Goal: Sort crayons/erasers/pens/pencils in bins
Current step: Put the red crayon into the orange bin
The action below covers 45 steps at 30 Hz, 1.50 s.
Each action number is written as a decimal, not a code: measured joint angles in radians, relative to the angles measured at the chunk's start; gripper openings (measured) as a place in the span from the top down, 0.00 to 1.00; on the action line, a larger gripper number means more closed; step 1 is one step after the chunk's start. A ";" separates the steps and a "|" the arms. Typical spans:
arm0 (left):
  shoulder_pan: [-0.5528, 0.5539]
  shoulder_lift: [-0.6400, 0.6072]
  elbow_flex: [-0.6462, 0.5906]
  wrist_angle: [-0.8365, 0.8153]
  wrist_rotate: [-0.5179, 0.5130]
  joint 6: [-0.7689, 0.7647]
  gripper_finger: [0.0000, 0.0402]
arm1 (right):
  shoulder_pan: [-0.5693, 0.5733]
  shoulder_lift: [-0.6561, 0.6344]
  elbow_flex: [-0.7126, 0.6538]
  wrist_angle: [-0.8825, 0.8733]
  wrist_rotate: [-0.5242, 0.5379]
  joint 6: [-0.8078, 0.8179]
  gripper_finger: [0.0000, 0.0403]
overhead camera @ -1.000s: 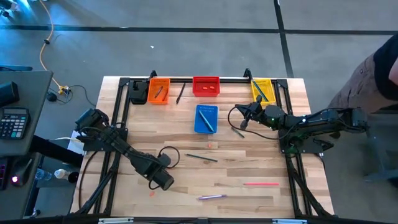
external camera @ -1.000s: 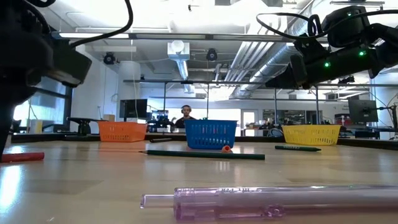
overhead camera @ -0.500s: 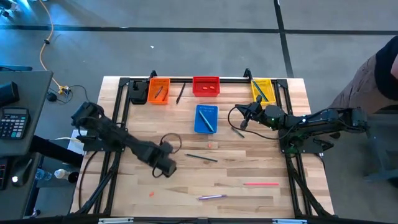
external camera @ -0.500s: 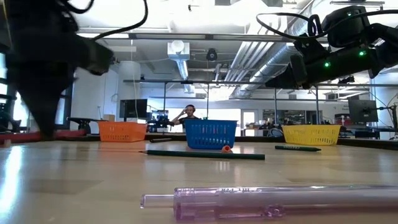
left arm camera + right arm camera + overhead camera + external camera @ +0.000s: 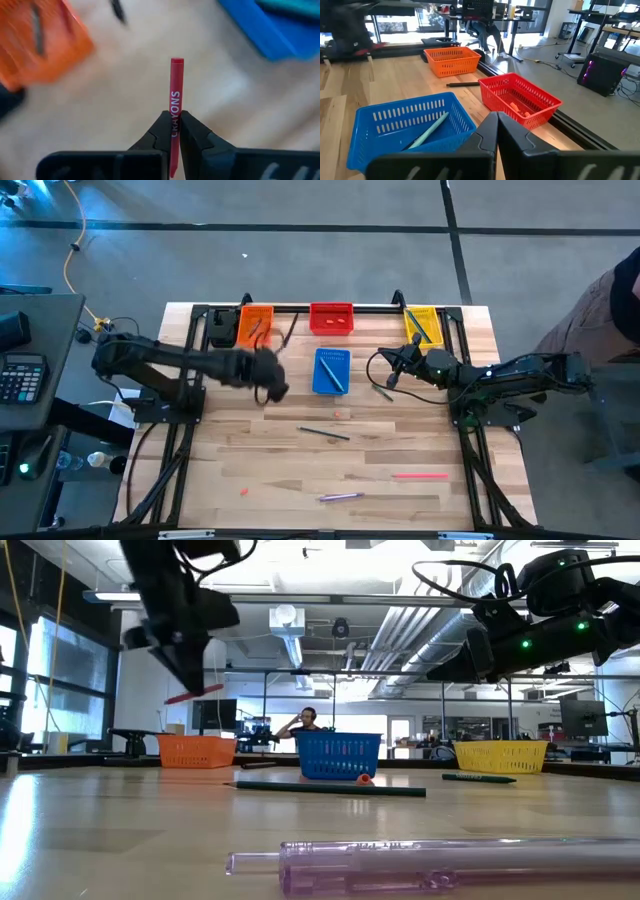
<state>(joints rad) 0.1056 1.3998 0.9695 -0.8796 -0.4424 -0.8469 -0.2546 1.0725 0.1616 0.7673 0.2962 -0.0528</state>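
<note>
Crayon: I see a red crayon [image 5: 175,100] pinched between the fingers of my left gripper [image 5: 172,131], sticking out past the tips, held up off the bench [image 5: 400,450].
Left gripper: it [image 5: 268,377] hangs above the bench between the orange bin [image 5: 255,326] and the blue bin [image 5: 332,371], clamped on the crayon; in the low view the red stick [image 5: 194,694] shows tilted under it.
Orange bin: at the far edge, with a dark thin stick inside.
Red bin: I see it [image 5: 519,98] beside the orange one, with small orange-red bits in it.
Blue bin: nearer the middle, with a teal pen [image 5: 426,130] lying in it.
Yellow bin: at the far right corner [image 5: 423,324], holding long sticks.
Right gripper: it [image 5: 392,368] waits just right of the blue bin, fingers pressed together on nothing.
Loose on bench: a dark pencil [image 5: 324,433] mid-bench, a small orange eraser [image 5: 339,414] near it, a pink pen [image 5: 419,475], a purple pen [image 5: 339,496], and a small orange-red piece [image 5: 243,491] at the near left.
</note>
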 joint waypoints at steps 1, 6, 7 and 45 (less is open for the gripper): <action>0.042 -0.001 0.001 0.015 -0.006 0.043 0.99 | 0.000 0.000 0.000 0.000 0.000 0.000 1.00; 0.267 0.001 0.000 0.101 -0.015 0.315 0.99 | 0.000 0.000 0.000 0.003 0.000 0.000 1.00; 0.311 0.003 0.000 0.131 -0.013 0.368 0.99 | 0.000 0.000 0.000 0.006 0.000 0.000 1.00; 0.803 0.315 -0.055 0.713 0.118 0.746 0.99 | 0.000 0.000 0.000 0.023 0.000 -0.013 1.00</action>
<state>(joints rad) 0.9085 1.7149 0.9150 -0.1666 -0.3243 -0.1009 -0.2543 1.0721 0.1619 0.7898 0.2966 -0.0662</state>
